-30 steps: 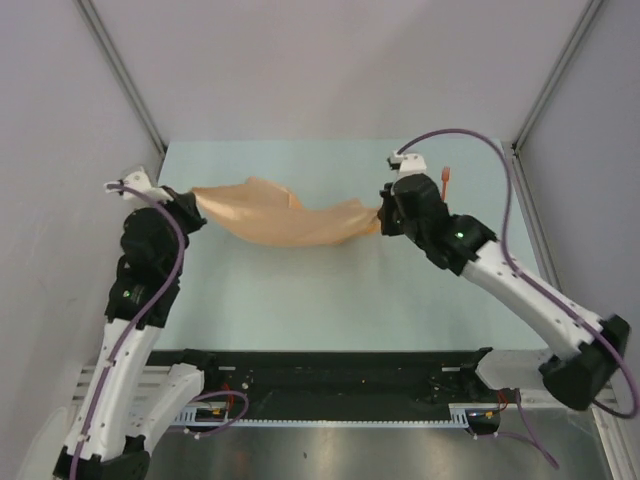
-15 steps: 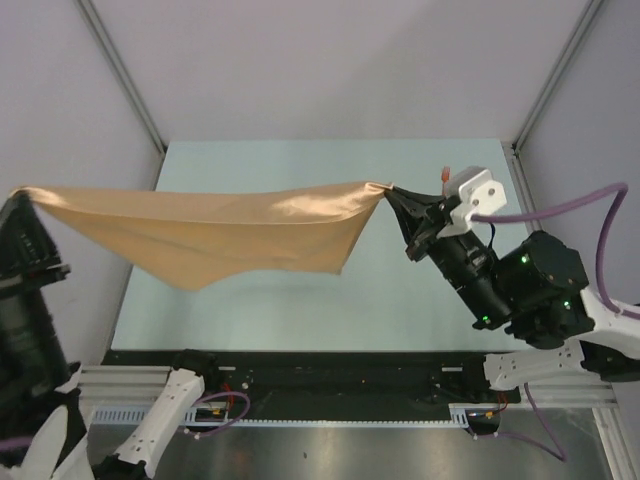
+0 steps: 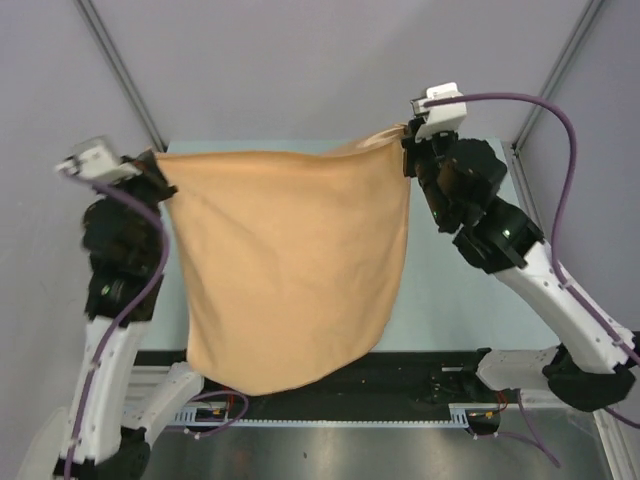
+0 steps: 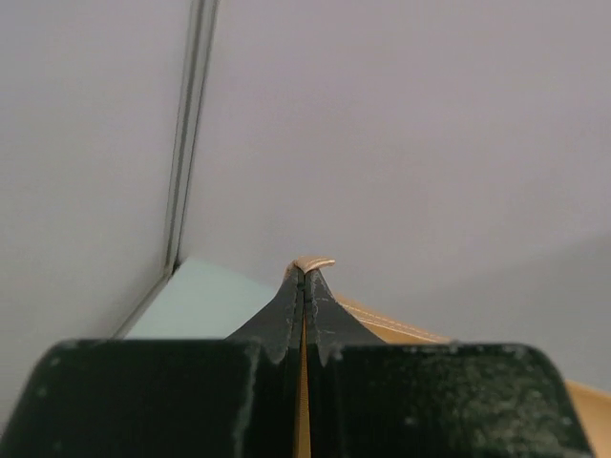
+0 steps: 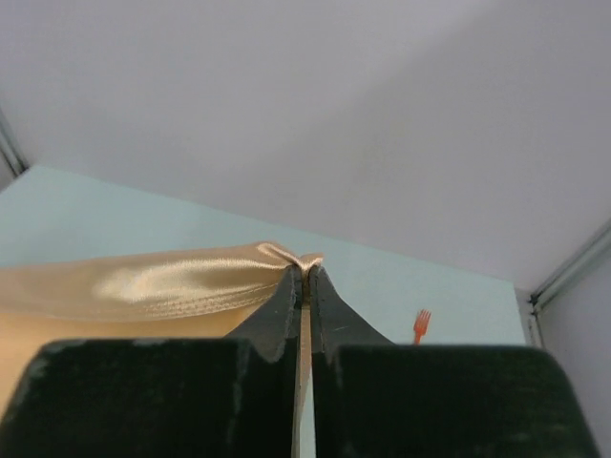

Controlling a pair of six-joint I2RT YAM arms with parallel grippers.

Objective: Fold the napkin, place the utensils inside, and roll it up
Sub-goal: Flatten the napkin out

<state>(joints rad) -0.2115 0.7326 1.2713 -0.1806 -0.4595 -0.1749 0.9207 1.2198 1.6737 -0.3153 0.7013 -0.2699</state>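
The left gripper [image 3: 160, 172] and right gripper [image 3: 408, 138] each pinched a top corner of the glossy peach napkin [image 3: 290, 270], which hung between them as a broad, smooth sheet above the table [image 3: 450, 290]. A thin orange fork [image 5: 420, 325] lay on the table past the right gripper

Bright, even diffuse light; faint shadows; sheen on napkin [image 5: 162, 281]; wrist-view foregrounds slightly soft

The napkin [image 3: 290, 270], bunched low over the table [image 3: 450, 300] a second ago, now hangs spread flat between the raised left gripper [image 3: 158, 178] and right gripper [image 3: 407, 140]
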